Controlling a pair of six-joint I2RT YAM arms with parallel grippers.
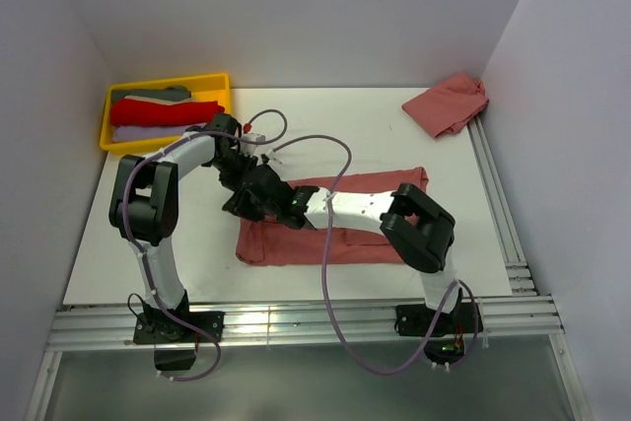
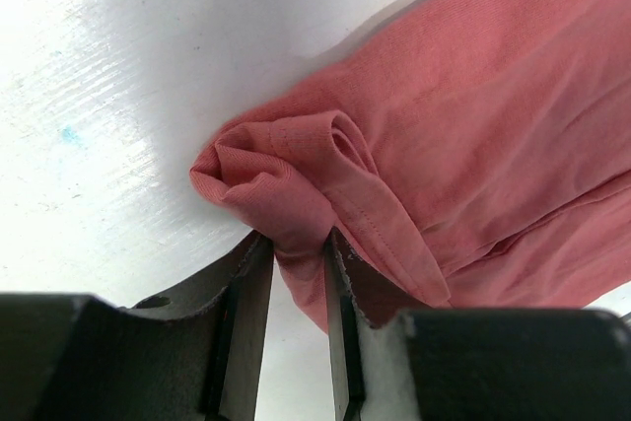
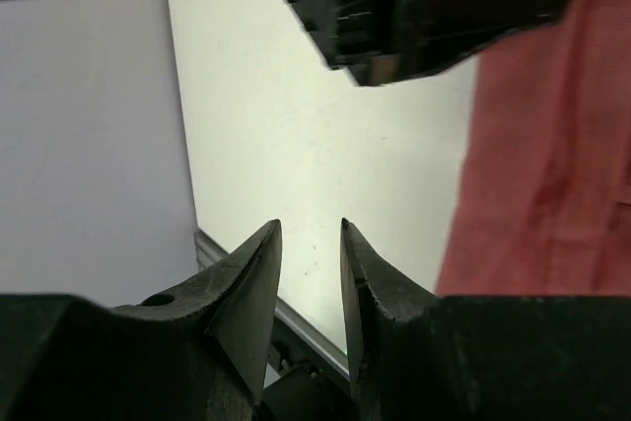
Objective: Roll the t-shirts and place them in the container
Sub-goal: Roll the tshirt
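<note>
While left gripper (image 2: 296,244) pinches the bunched t-shirt (image 2: 493,125), right gripper (image 3: 310,232) stands slightly parted, empty.

T-shirt (image 1: 276,244) mid-table (image 1: 394,135); second t-shirt (image 1: 449,105) far right corner; tray (image 1: 168,80) far left, cloths (image 1: 163,113) inside

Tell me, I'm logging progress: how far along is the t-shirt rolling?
Done: the centre t-shirt lies folded into a long strip. In hand: the left gripper pinches its curled end; the right gripper is open, empty. Left: rolling that strip, then the crumpled t-shirt.
</note>
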